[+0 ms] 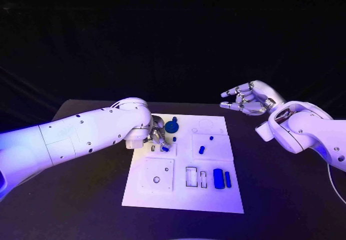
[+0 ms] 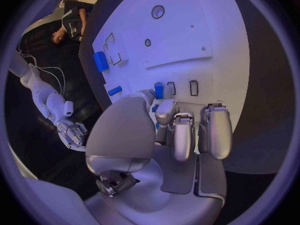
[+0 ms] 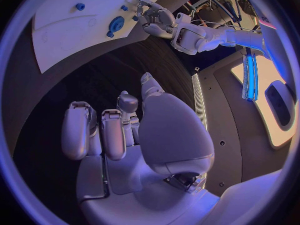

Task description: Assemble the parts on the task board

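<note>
Black table (image 1: 86,200) under dark backdrop, washed in violet light. White task board (image 1: 184,197) lying flat at centre, long side running from 12 to 6 o'clock.

Left arm (image 1: 65,137) reaching in from 9 o'clock, largest shape in head view. Left hand (image 1: 155,136) lowered over board's upper-left quarter, around 11 o'clock from board centre. In left wrist view, fingers (image 2: 178,135) curled downward, tips close against a small blue part (image 2: 159,90) beside two slots; whether pinched or merely touched cannot be told.

Right arm (image 1: 310,135) entering from 3 o'clock. Right hand (image 1: 249,98) raised off the board's top right corner, at 1 o'clock, fingers loosely curled yet apart, holding nothing; same seen in right wrist view, well apart from the board.

On the board, by size: round blue knob-like part (image 1: 172,126) at 12 o'clock, just beside left hand; wide blue block (image 1: 218,178) and thin blue bar (image 1: 228,179) side by side at 4 o'clock; short blue peg (image 1: 202,149) near centre-right; tiny blue stud (image 1: 211,137) above it.

Handling, as judgement: parts look like small rigid plastic, light, smooth and likely slippery. Best taken by fingertip pinch across narrow sides, block and bar across their short width, knob by its rim. Risk of skidding on smooth board or tipping when released into sockets.
</note>
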You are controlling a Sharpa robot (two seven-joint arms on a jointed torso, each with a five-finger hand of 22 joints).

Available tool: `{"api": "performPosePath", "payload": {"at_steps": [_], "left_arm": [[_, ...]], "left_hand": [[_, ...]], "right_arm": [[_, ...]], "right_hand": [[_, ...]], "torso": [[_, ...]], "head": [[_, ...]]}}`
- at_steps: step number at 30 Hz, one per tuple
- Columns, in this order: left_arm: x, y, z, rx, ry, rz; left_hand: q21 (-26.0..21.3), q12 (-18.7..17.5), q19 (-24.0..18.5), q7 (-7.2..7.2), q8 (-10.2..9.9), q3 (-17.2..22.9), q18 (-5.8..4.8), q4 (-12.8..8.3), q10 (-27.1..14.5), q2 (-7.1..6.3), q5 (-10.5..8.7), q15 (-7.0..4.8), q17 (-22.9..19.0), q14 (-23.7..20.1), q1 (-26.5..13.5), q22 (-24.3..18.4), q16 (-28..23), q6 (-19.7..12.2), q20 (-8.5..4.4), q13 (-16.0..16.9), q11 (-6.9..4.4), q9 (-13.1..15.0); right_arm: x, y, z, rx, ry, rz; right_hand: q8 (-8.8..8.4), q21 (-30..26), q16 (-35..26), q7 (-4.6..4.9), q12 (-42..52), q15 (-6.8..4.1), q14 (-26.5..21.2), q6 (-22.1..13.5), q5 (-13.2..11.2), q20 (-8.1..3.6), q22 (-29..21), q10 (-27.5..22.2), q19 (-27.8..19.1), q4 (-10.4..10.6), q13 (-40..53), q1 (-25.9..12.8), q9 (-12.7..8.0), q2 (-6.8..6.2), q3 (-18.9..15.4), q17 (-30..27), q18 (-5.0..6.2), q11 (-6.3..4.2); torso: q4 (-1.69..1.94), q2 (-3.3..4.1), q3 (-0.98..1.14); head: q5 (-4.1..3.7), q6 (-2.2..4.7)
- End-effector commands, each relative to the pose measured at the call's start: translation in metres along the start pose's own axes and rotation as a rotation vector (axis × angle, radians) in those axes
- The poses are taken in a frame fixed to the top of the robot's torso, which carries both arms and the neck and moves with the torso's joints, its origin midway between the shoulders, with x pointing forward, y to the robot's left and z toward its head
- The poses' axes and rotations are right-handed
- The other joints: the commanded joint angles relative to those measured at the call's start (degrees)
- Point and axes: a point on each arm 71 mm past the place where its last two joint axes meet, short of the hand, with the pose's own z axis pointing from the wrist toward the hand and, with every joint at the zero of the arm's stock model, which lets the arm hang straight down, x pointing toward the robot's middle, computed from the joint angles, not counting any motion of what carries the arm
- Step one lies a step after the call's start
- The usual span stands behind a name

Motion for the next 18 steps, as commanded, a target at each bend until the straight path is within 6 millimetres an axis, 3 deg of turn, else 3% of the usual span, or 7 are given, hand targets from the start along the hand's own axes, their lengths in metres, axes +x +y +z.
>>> {"api": "performPosePath", "payload": {"at_steps": [1, 6, 12, 18], "left_arm": [[-0.002, 0.001, -0.003, 0.028, -0.031, -0.063], [-0.004, 0.007, -0.009, 0.038, -0.084, -0.121], [-0.002, 0.014, -0.014, 0.048, -0.137, -0.174], [0.006, 0.020, -0.015, 0.044, -0.201, -0.179]], "left_hand": [[-0.22, 0.44, 1.52, 0.16, 0.41, 12.29, -0.97, -10.19, 0.54, -0.73, -0.14, 0.27, 15.06, 5.93, -2.17, 2.67, 0.17, 0.32, 0.23, 0.02, -0.12, 0.68], [-0.16, 0.77, 1.61, 0.12, 0.79, 15.74, -1.00, -11.88, 0.94, -1.69, -0.29, 0.24, 15.06, 5.93, -4.53, 2.92, 0.17, 0.44, 0.16, 0.35, -0.21, 1.78], [0.09, 1.10, 1.77, 0.12, 0.90, 16.76, -1.08, -12.53, 1.23, -1.94, -0.32, 0.19, 15.06, 5.93, -5.18, 3.35, 0.17, 0.53, 0.15, 0.70, -0.29, 2.13], [0.58, 1.59, 2.07, 0.08, 0.98, 17.29, -1.24, -12.89, 1.60, -2.21, -0.37, 0.16, 15.06, 5.93, -5.62, 4.13, 0.17, 0.62, 0.12, 1.22, -0.32, 2.35]], "right_arm": [[0.001, 0.000, 0.000, 0.001, 0.015, 0.001], [0.002, 0.000, 0.001, 0.000, 0.017, 0.002], [0.003, -0.001, 0.001, -0.001, 0.017, 0.002], [0.002, -0.001, 0.000, -0.002, 0.016, 0.002]], "right_hand": [[0.28, -0.34, -0.20, -0.28, -0.15, 0.03, 3.74, 0.22, 0.20, -0.10, -0.04, -0.05, -0.21, 0.00, -0.03, 0.17, 0.06, 0.61, -0.35, 5.77, 0.53, -0.03], [0.29, -0.40, -0.27, -0.28, -0.18, 0.02, 3.72, 0.22, 0.25, -0.11, -0.14, -0.06, -0.25, -0.02, -0.07, 0.21, 0.06, 0.66, -0.37, 5.68, 0.55, -0.03], [0.29, -0.40, -0.27, -0.28, -0.18, 0.02, 3.72, 0.22, 0.25, -0.11, -0.14, -0.06, -0.25, -0.02, -0.07, 0.21, 0.06, 0.66, -0.37, 5.68, 0.55, -0.03], [0.29, -0.40, -0.27, -0.28, -0.18, 0.02, 3.72, 0.22, 0.25, -0.11, -0.14, -0.06, -0.25, -0.02, -0.07, 0.21, 0.06, 0.66, -0.37, 5.68, 0.55, -0.03]], "torso": [[0.06, 0.01, 0.04], [0.13, 0.07, 0.10], [0.18, 0.07, 0.10], [0.54, 0.06, 0.20]], "head": [[-0.15, -0.03], [-0.07, -0.11], [0.21, -0.40], [0.01, -0.49]]}}
